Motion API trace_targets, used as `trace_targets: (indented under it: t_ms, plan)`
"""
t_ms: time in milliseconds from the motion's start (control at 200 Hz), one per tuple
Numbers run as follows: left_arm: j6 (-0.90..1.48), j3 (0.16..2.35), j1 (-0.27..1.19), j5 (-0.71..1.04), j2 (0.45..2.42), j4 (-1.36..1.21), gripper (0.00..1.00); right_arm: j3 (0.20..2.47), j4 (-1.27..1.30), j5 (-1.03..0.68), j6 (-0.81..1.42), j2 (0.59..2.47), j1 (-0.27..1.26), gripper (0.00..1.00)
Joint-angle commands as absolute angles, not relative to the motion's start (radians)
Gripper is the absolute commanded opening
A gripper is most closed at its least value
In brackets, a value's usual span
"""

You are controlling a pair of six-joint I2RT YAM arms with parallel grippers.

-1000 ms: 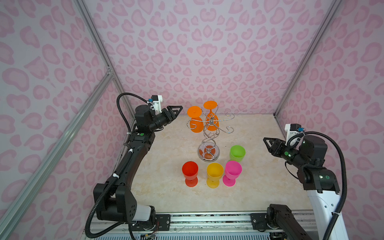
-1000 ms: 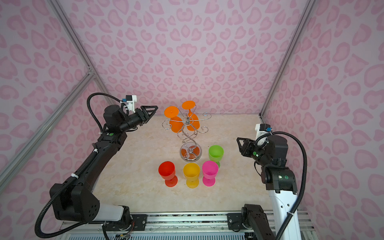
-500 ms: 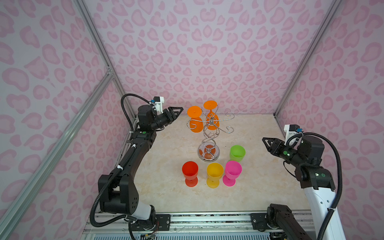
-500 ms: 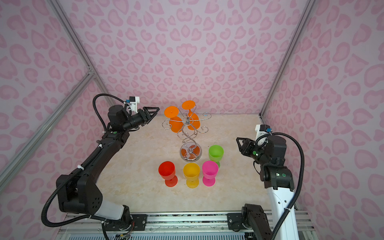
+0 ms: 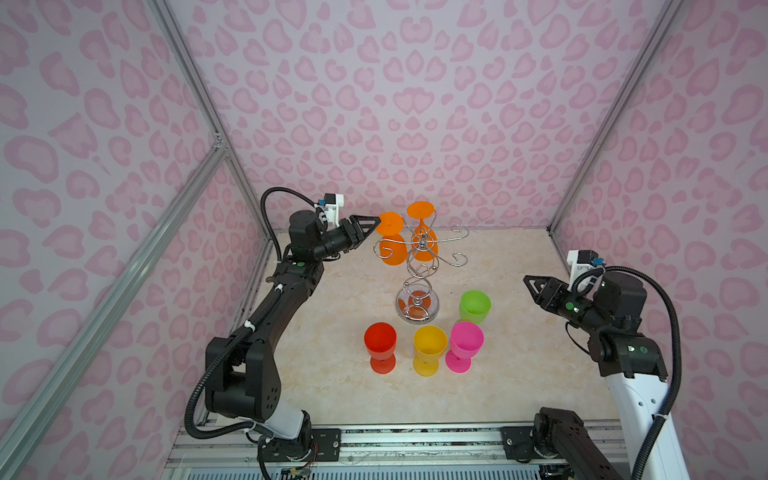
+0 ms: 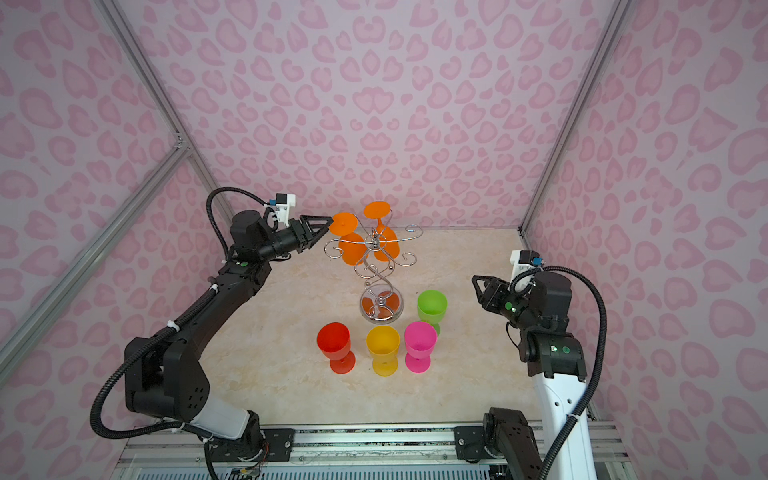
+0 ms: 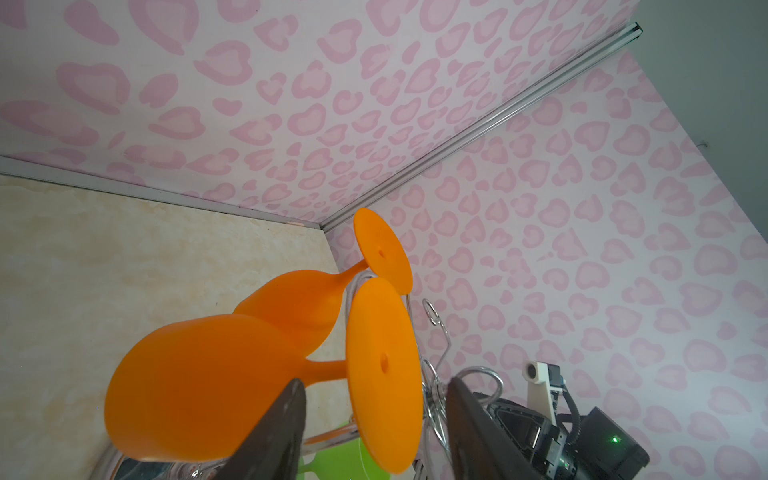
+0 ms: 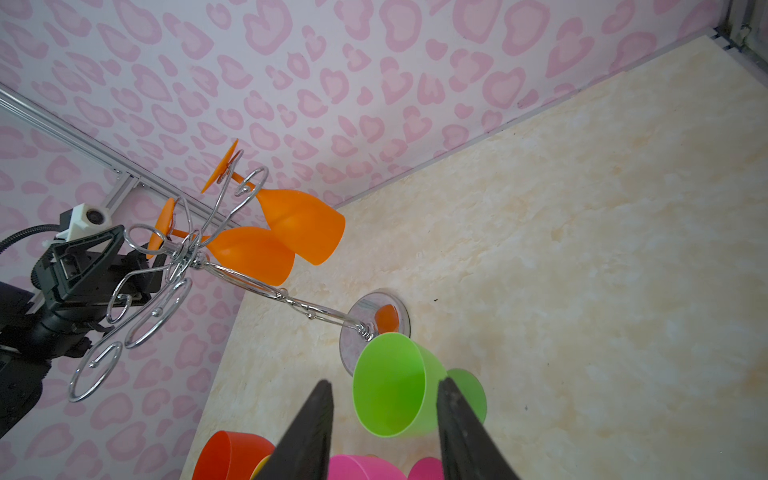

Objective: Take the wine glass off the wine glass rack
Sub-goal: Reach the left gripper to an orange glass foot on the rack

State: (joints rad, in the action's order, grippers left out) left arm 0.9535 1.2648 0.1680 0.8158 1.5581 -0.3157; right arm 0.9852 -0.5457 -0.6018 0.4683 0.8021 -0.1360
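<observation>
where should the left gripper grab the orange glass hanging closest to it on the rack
Take the flat foot of that orange glass by its near edge, one finger above and one below, coming level from the side of the left gripper. It hangs upside down with the foot caught on a hook of the wine glass rack. The bowl looks too wide, and the stem should slide outward off the hook.

wine glass rack (image 5: 417, 309): polished chrome wire, mirror-bright base.
orange wine glasses (image 7: 199, 386): smooth matt plastic, slightly translucent.
standing glasses (image 5: 380, 338): smooth coloured plastic, soft sheen.
surface (image 5: 332, 374): smooth marbled beige finish, faint sheen.
left hand (image 5: 371, 225): matt black plastic.
</observation>
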Motion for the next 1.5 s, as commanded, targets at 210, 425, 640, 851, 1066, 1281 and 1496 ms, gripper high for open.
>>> trace_targets:
  t_ms: [210,425,640,851,1066,1281,1496]
  plan:
    - [0.982,1.266,0.183,0.842,1.569,-0.390,0.44,0.964,-0.523,-0.614,0.478,0.801,-0.143,0.42]
    - [0.990,1.263,0.183,0.842,1.572,-0.391,0.32,0.956,-0.514,-0.624,0.488,0.807,-0.146,0.42]
    - [0.991,1.263,0.182,0.843,1.575,-0.387,0.21,0.949,-0.514,-0.626,0.489,0.804,-0.148,0.42]
    - [0.992,1.266,0.181,0.846,1.578,-0.373,0.06,0.946,-0.506,-0.630,0.495,0.807,-0.150,0.42]
    - [1.021,1.273,0.167,0.857,1.578,-0.387,0.02,0.944,-0.493,-0.639,0.503,0.818,-0.150,0.42]
    - [1.051,1.304,0.137,0.865,1.575,-0.395,0.02,0.944,-0.483,-0.645,0.509,0.821,-0.153,0.42]
    - [1.068,1.339,0.132,0.875,1.597,-0.393,0.02,0.931,-0.472,-0.647,0.515,0.819,-0.158,0.42]
